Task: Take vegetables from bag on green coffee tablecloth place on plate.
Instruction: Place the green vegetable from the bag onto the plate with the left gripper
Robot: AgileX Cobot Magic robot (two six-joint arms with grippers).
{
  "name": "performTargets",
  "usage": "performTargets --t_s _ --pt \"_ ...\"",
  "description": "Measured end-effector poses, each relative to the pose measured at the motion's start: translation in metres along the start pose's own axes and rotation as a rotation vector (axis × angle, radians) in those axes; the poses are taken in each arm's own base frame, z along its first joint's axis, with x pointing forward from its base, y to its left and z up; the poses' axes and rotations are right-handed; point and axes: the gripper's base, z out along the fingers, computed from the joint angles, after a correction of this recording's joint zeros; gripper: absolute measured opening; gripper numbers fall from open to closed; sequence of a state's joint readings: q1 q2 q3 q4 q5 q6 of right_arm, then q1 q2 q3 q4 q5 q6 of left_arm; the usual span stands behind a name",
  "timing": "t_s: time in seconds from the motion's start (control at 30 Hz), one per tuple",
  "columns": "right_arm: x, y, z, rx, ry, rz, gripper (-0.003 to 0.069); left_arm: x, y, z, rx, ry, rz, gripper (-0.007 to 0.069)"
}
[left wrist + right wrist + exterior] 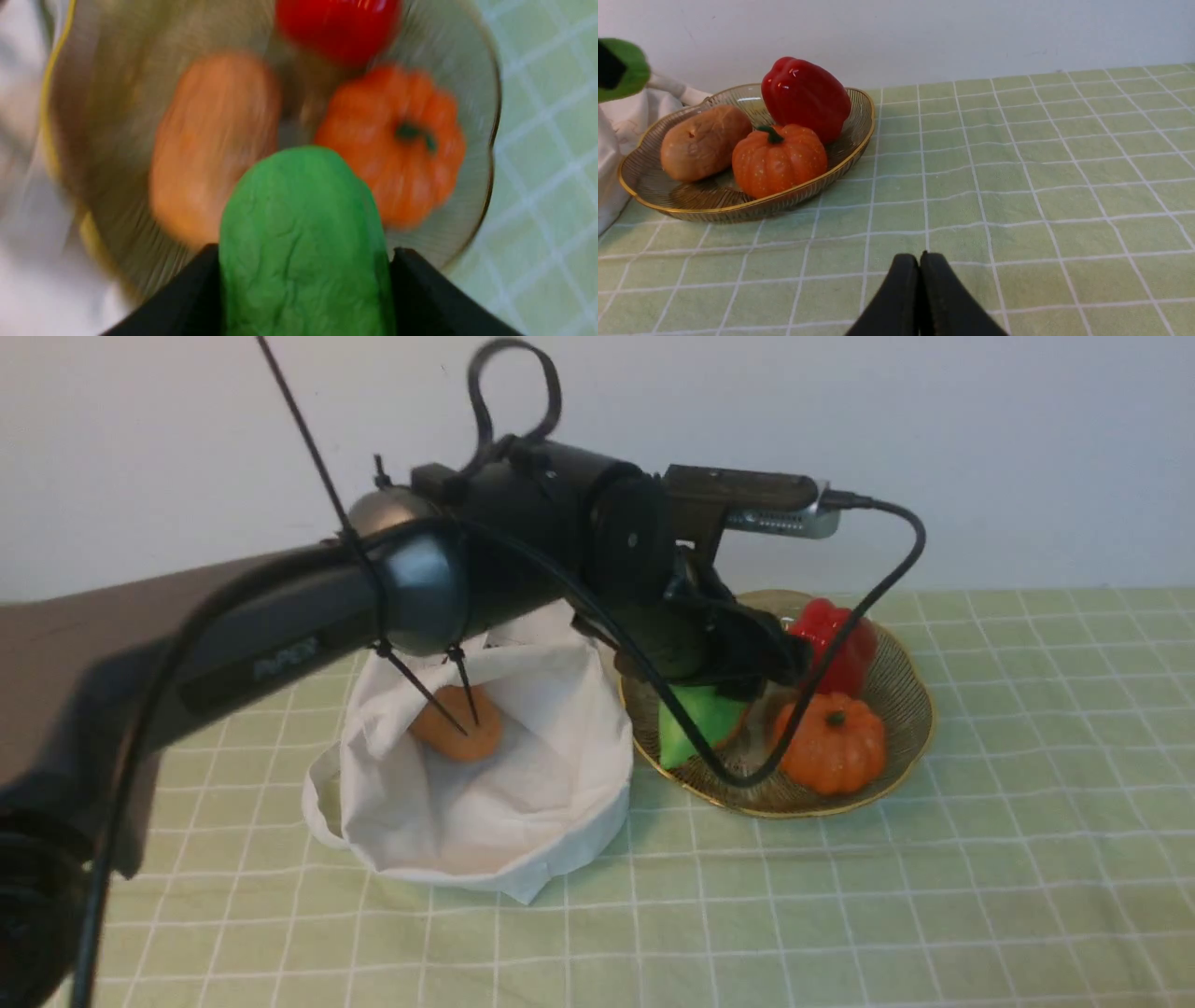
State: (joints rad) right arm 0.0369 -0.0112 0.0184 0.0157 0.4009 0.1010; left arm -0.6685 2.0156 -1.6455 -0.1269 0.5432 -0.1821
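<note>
Over plate [906, 709]: L end effector [303, 266] w/ gourd [299, 233]

L end effector's jaws are part-open, closed on the sides of the green gourd, one finger each side. It holds it above the plate's bag side, clear of the glass in the R wrist view. L arm [317, 635] reaches across above the bag [560, 756], its dark cable [653, 681] looping in front.

Below, in the plate: brown potato [705, 142] on the bag side, pumpkin [780, 161] right beside it, red pepper [808, 98] at the far side, behind the pumpkin.

Bag, white & floppy, lies just L of the plate, mouth open toward the cam, w/ a 2nd potato [462, 723] inside.

R end effector [920, 261] is shut, fingertips together, nothing btwn, well apart from the plate. Green gridded cloth [934, 915] is under bag & plate; pale wall [1008, 457] behind.
</note>
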Motion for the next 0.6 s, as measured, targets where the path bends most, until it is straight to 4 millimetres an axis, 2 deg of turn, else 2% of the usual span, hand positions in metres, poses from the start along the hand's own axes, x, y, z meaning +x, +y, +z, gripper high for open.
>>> performTargets --t_s 0.13,0.3,0.37,0.57,0.6 --pt "0.000 0.000 0.000 0.000 0.000 0.000 -0.0017 -0.002 0.002 0.025 0.017 -0.120 -0.003 0.0394" --pt "0.000 0.000 0.000 0.000 0.000 0.000 -0.0017 0.007 0.010 0.056 0.010 -0.149 -0.009 0.0399" --pt "0.000 0.000 0.000 0.000 0.000 0.000 -0.0017 0.008 0.011 0.059 0.009 -0.149 -0.009 0.0410" --pt "0.000 0.000 0.000 0.000 0.000 0.000 -0.0017 0.010 0.011 0.065 0.012 -0.167 -0.009 0.0533" --pt "0.000 0.000 0.000 0.000 0.000 0.000 -0.0017 0.010 0.011 0.065 0.014 -0.168 -0.013 0.0572"
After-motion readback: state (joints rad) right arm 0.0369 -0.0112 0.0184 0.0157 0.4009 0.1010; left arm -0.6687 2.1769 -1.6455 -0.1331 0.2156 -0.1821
